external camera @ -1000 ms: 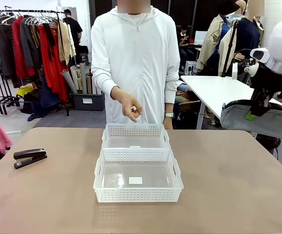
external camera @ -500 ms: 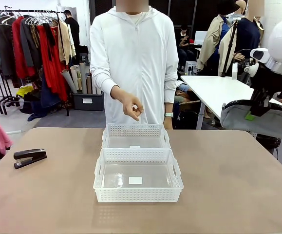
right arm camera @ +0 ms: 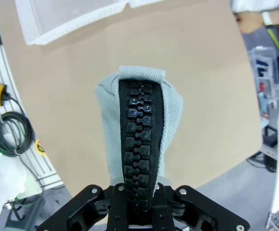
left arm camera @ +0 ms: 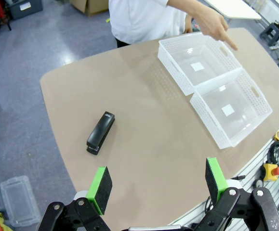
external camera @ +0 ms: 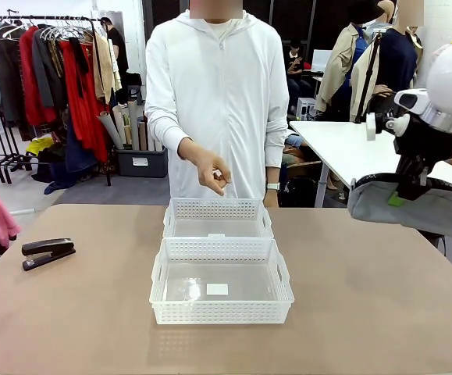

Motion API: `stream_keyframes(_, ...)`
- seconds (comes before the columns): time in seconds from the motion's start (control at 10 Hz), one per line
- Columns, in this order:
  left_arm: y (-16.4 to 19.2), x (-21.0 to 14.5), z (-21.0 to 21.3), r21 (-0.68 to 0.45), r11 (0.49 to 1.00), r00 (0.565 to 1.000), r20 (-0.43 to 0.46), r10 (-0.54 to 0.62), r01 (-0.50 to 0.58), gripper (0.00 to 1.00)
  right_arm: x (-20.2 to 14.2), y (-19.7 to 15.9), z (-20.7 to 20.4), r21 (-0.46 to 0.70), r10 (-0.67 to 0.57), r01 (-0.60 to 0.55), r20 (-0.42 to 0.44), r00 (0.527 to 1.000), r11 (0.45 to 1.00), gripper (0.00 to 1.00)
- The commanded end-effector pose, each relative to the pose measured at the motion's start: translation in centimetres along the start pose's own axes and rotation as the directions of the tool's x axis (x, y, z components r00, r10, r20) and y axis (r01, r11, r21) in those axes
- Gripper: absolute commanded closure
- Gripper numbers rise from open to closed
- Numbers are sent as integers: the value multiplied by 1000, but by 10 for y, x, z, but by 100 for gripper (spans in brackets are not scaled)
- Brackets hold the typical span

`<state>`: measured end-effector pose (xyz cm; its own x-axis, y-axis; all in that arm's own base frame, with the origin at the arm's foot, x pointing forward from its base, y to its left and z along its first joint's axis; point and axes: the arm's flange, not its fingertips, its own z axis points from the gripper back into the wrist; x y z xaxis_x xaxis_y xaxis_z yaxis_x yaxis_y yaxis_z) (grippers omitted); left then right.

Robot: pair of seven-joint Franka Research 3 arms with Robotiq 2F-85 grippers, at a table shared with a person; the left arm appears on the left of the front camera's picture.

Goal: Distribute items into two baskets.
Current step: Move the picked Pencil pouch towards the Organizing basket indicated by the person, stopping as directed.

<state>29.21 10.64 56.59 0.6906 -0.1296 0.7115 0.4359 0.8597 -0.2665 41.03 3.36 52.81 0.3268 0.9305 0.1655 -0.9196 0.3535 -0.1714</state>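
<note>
Gripping grey pouch (external camera: 436,212) by black zipper in clenched right gripper (external camera: 401,195), held high, likely to clear walls of baskets (external camera: 222,314). Hovering left gripper (left arm camera: 158,185) released above stapler (left arm camera: 100,132), likely next.

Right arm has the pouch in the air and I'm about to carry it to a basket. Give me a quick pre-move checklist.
1. Right gripper shut on the pouch, gripping its black zipper: ok.
2. Pouch hanging free above the table: ok.
3. Near basket empty: ok.
4. Far basket empty: ok.
5. Space over far basket free: not ok, the person's hand points at it from close by.
6. Left gripper open, apart from the stapler: ok.
</note>
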Motion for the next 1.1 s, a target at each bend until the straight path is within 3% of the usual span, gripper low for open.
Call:
stream_keyframes(0.0, -1, 0, 0, -3, 1000, 1000, 2, -2, 2, 0, 0, 18, -5, 7, 66, -67, 32, 997, 998, 100)
stream_keyframes(0.5, -1, 0, 0, -3, 1000, 1000, 2, -2, 2, 0, 23, 59, -15, 62, 192, -196, 64, 979, 979, 100)
stream_keyframes(1.0, -1, 0, 0, -3, 1000, 1000, 2, -2, 2, 0, 55, 77, -29, 82, 267, -274, 91, 959, 958, 100)
